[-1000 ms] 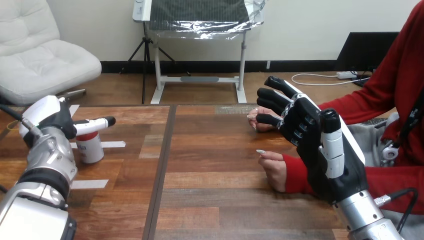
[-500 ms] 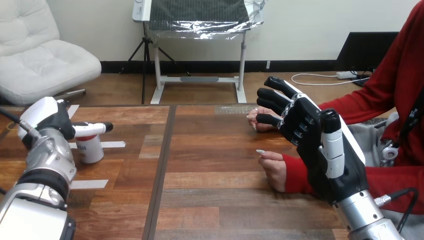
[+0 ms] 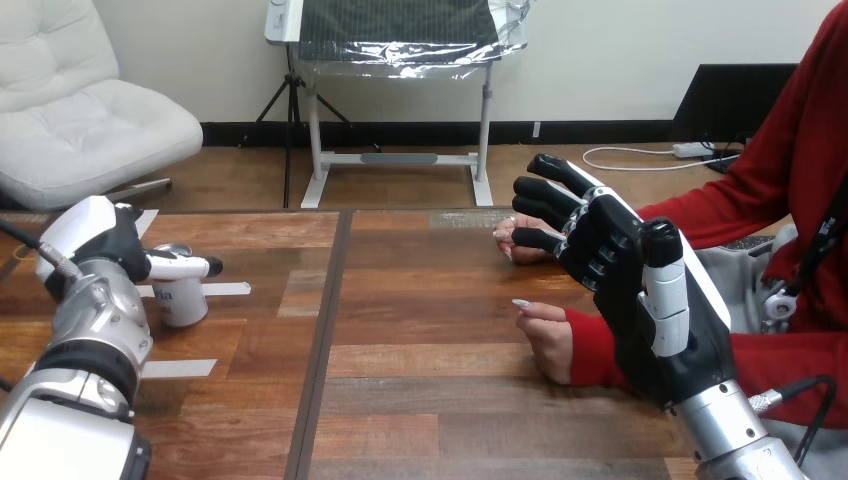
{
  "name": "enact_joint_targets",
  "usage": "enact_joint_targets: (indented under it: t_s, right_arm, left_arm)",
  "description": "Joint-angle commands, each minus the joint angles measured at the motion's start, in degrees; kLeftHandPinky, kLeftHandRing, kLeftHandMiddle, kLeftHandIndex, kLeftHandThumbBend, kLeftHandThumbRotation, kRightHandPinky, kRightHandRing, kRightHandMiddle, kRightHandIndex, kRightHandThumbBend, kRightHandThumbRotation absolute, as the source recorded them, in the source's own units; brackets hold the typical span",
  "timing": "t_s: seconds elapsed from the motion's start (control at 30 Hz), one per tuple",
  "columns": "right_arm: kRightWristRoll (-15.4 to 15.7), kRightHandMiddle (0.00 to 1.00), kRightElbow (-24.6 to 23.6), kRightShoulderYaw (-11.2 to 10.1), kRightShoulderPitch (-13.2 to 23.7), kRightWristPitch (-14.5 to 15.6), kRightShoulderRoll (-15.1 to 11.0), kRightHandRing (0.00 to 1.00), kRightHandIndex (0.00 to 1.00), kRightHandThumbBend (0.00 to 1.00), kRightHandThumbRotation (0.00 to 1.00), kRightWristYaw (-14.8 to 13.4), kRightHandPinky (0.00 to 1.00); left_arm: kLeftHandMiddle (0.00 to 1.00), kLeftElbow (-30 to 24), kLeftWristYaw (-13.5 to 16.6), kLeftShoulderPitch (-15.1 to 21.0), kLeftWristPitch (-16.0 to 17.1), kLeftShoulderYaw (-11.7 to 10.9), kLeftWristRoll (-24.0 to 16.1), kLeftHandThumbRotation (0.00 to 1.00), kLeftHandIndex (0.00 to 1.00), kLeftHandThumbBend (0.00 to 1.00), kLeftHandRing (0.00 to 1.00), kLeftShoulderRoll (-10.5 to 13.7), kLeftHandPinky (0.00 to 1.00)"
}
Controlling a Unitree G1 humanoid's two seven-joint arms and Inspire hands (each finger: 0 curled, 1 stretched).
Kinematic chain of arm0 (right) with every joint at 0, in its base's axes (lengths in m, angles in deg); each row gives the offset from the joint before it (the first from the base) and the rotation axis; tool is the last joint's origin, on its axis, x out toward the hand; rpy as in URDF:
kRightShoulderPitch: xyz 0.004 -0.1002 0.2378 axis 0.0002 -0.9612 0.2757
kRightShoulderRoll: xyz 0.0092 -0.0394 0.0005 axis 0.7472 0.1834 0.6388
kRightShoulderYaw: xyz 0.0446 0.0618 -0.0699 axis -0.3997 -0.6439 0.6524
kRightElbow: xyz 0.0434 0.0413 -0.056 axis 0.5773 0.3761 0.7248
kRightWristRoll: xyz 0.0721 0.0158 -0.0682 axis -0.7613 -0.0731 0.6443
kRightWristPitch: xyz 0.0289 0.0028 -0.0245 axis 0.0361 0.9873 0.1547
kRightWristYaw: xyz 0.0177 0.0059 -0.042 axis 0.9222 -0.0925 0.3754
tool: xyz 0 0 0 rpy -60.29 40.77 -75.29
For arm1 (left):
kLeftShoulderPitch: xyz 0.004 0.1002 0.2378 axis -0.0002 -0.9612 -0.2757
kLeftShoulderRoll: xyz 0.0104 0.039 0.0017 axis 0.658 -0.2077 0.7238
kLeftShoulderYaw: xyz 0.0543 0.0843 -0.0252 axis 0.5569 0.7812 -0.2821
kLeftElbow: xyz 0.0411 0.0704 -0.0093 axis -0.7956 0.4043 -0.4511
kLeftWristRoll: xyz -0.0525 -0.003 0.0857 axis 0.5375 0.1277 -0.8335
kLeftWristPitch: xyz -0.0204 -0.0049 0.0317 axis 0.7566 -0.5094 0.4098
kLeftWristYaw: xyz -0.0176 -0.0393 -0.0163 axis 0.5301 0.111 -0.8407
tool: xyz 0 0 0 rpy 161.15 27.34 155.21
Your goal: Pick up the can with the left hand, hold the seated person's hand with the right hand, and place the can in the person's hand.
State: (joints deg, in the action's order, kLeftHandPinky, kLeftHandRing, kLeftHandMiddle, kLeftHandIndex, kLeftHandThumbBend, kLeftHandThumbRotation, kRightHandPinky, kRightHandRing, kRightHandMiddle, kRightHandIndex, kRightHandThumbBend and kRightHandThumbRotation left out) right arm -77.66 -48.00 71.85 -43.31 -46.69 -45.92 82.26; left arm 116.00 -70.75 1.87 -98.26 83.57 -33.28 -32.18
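Observation:
A white can with a red band [image 3: 182, 301] stands on the table at the far left. My left hand [image 3: 100, 240] is right beside it on its left, and its straight thumb [image 3: 186, 266] reaches across the can's near side just below the rim; the other fingers are hidden behind the hand. My right hand [image 3: 632, 290] is raised at the right, open with fingers spread, above the person's red sleeve. The person's near hand [image 3: 547, 336] rests curled on the table just left of my right hand, apart from it. Their far hand [image 3: 518, 241] lies behind my fingers.
White tape strips [image 3: 226, 289] lie on the wooden table [image 3: 420, 330] around the can, with another strip [image 3: 180, 368] nearer me. A dark seam [image 3: 322, 330] runs down the tabletop between the two sides. The person's torso fills the right edge.
My left hand has sunk a little and its thumb has dropped lower across the can, so the can's top now shows above it. The right hand and the person's hands have stayed put.

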Motion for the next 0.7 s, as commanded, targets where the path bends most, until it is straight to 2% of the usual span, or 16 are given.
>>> enact_joint_targets:
  t_s: [0.0, 0.27, 0.43, 0.67]
  right_arm:
    - [-0.4, 0.85, -1.1, -0.6, 3.1, -1.5, 0.2, 0.87, 0.87, 0.88, 1.0, 0.2, 0.79]
    - [-0.5, 0.85, -1.5, -0.6, 2.9, -1.5, 0.2, 0.87, 0.87, 0.88, 1.0, 0.2, 0.79]
    - [-0.4, 0.85, -1.7, -0.6, 2.8, -1.4, 0.2, 0.86, 0.87, 0.88, 1.0, 0.0, 0.78]
    - [-0.7, 0.85, -2.1, -0.6, 2.6, -1.0, 0.1, 0.86, 0.87, 0.88, 1.0, 0.0, 0.77]
  left_arm:
    - [0.9, -0.3, -0.3, 0.6, 1.2, -0.5, 0.4, 0.4, 0.87, 0.86, 0.9, 0.0, 0.88]
    - [0.9, -0.4, -1.3, 0.4, 1.5, -0.6, 0.9, 0.39, 0.86, 0.85, 0.9, -0.2, 0.83]
    - [0.88, -0.4, -1.8, 0.3, 1.6, -0.3, 1.1, 0.37, 0.85, 0.84, 0.87, -0.3, 0.76]
    - [0.88, -0.7, -3.8, 0.3, 2.2, -1.7, 2.9, 0.31, 0.86, 0.81, 0.86, -0.5, 0.73]
